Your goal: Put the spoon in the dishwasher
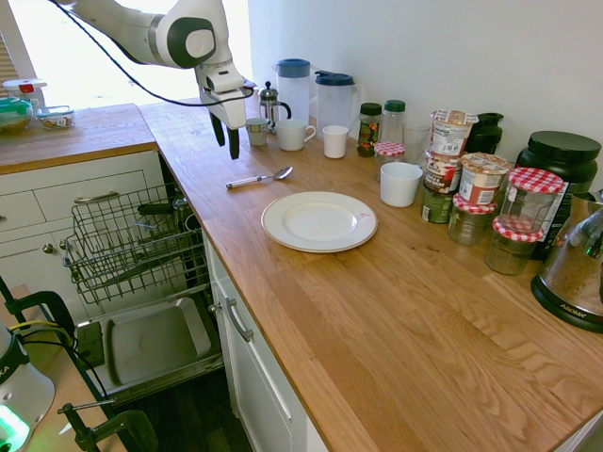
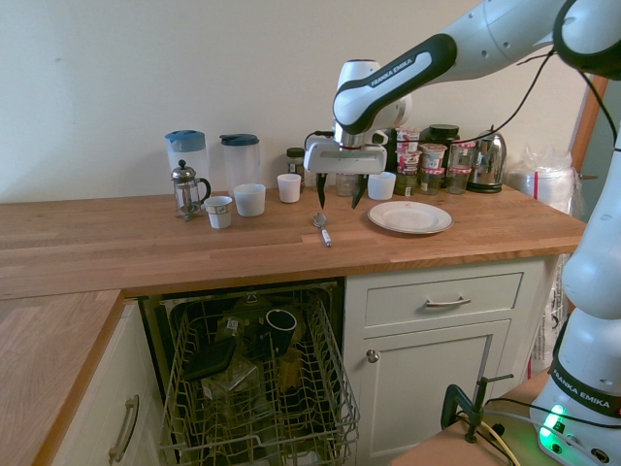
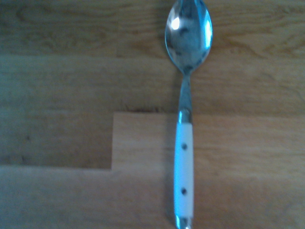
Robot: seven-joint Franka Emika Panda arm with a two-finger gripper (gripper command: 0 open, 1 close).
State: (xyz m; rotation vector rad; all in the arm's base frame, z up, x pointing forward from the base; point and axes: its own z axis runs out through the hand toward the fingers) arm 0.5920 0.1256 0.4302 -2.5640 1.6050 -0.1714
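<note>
On the wooden table [image 2: 146,243] of a kitchen, seen from the second exterior view and read left to right: a blue-lidded jug [image 2: 185,155], a small French press [image 2: 187,189], white cups [image 2: 249,199], then the spoon [image 2: 320,227], and to its right a white plate [image 2: 409,216] with a cluster of jars [image 2: 427,165] behind it. The spoon lies flat on the bare wood, apart from the plate, its long axis running from the far wall toward the near edge of the table; the bowl is at the far end and the handle points to the near edge. Wrist view shows the spoon [image 3: 186,114] with a shiny bowl and a white grip with two dark rivets. The gripper [image 2: 338,197] hangs above the spoon, pointing down, fingers spread and holding nothing. Below the table stands the open dishwasher [image 2: 254,388], its wire rack pulled out and carrying a dark cup [image 2: 280,325]; white cabinet drawers [image 2: 437,301] sit to its right. A pale plain wall backs the table.
</note>
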